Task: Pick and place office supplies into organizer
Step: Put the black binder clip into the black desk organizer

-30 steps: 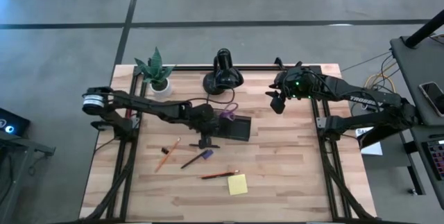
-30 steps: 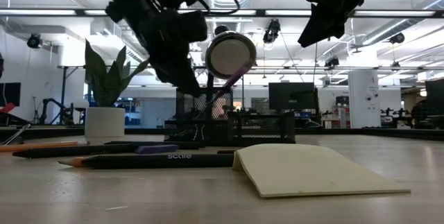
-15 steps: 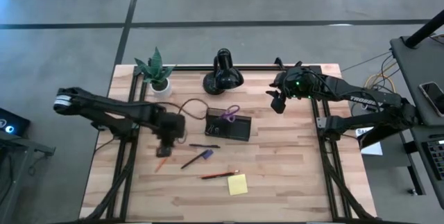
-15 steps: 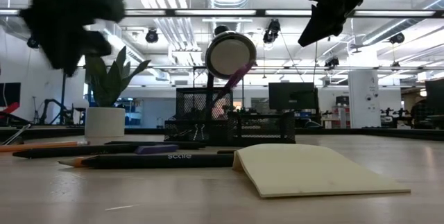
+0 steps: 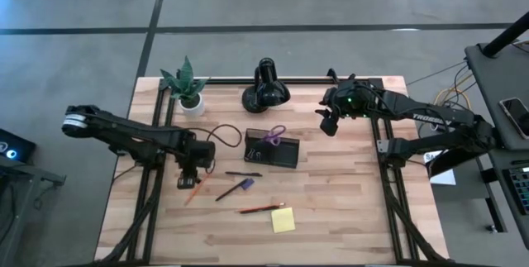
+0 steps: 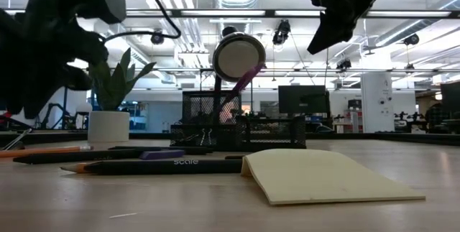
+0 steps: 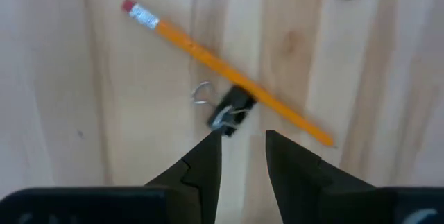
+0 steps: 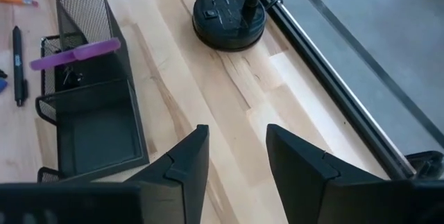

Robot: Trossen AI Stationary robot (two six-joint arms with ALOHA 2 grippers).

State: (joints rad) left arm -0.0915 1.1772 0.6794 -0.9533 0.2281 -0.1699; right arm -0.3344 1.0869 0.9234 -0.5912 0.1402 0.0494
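Observation:
My left gripper (image 5: pixel 188 178) (image 7: pixel 243 148) is open and points down over a black binder clip (image 7: pixel 231 109) that lies against an orange pencil (image 7: pixel 208 54) (image 5: pixel 192 193) on the table; it stands just short of them. The black mesh organizer (image 5: pixel 273 150) (image 8: pixel 90 113) stands at the table's middle with the purple-handled scissors (image 5: pixel 275 133) (image 8: pixel 76 52) upright in it. A black pen (image 5: pixel 244 174), a purple-tipped pen (image 5: pixel 234 188), a second orange pencil (image 5: pixel 263 208) and the yellow sticky pad (image 5: pixel 283 220) lie flat nearer the near edge. My right gripper (image 5: pixel 326 122) (image 8: pixel 237 137) hangs open above the far right of the table.
A glossy black lamp (image 5: pixel 266 89) and a potted plant in a white pot (image 5: pixel 187 85) stand along the far edge. A dark cable (image 5: pixel 221 131) loops from the left arm toward the organizer. Bare wood shows on the table's right half (image 5: pixel 347 193).
My left gripper has drawn away from the organizer, where it stood by the scissors, moving toward the table's left and near edges until it is over the pencil and binder clip. The scissors stay upright in the organizer. My right arm has barely shifted.

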